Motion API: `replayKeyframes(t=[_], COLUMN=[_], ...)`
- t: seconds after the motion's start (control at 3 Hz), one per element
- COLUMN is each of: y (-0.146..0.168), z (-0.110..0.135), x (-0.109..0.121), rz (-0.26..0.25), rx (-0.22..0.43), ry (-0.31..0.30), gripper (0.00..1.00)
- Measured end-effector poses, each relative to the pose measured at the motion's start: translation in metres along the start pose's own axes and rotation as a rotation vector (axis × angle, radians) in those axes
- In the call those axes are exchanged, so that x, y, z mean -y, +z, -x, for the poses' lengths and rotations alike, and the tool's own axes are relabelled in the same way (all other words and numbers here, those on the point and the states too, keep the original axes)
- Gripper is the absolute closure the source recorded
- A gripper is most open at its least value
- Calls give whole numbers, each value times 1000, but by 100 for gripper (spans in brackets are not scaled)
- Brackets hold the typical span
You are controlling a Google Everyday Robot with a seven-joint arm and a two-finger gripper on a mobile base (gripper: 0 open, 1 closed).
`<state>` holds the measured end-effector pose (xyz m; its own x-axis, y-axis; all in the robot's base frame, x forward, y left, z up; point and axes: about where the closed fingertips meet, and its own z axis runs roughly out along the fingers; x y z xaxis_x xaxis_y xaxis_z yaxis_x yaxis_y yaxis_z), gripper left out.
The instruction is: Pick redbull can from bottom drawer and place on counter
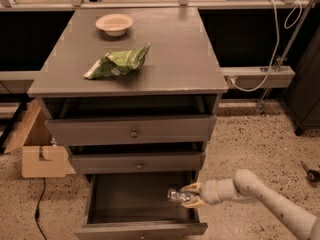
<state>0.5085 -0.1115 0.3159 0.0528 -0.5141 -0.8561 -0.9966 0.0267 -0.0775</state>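
- Nearest, the lowest grey wooden bottom drawer [140, 228] stands pulled well out, its flat front edge low in view and its dark interior open from above. Bare floor shows across its left and middle.
- At the drawer's right wall, the two-finger gripper [189, 195] on the pale rounded robot arm [260, 196] reaches in from the right, above the speckled stone floor [250, 144].
- Its yellowish fingers [192, 187] are clamped on the slim shiny silver redbull can [176, 196], one above and one below its right end. The can lies roughly level, with its free end pointing left into the drawer and close to the right wall. It is lifted clear of the drawer floor.
- Above, the middle grey drawer [137, 162] and the top grey drawer [132, 130] both stand slightly ajar.
- Farther back, the broad flat grey wooden counter [170, 59] has a thin overhanging edge. A crinkled green snack bag [117, 64] lies left of centre, a pale round bowl [114, 24] sits near the back edge, and the right half shows bare surface.
- A brown cardboard box [42, 159] sits on the floor just left of the cabinet.
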Motion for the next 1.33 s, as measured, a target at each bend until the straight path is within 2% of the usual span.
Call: replayKeyframes(t=[0.33, 0.67, 1.0, 1.33], y=[-84, -84, -106, -150], z=[42, 42, 74, 146], x=[-4, -4, -9, -20], rz=[-44, -44, -72, -172], rx=[28, 28, 12, -78], ry=[-74, -74, -139, -276], gripper=[100, 100, 100, 100])
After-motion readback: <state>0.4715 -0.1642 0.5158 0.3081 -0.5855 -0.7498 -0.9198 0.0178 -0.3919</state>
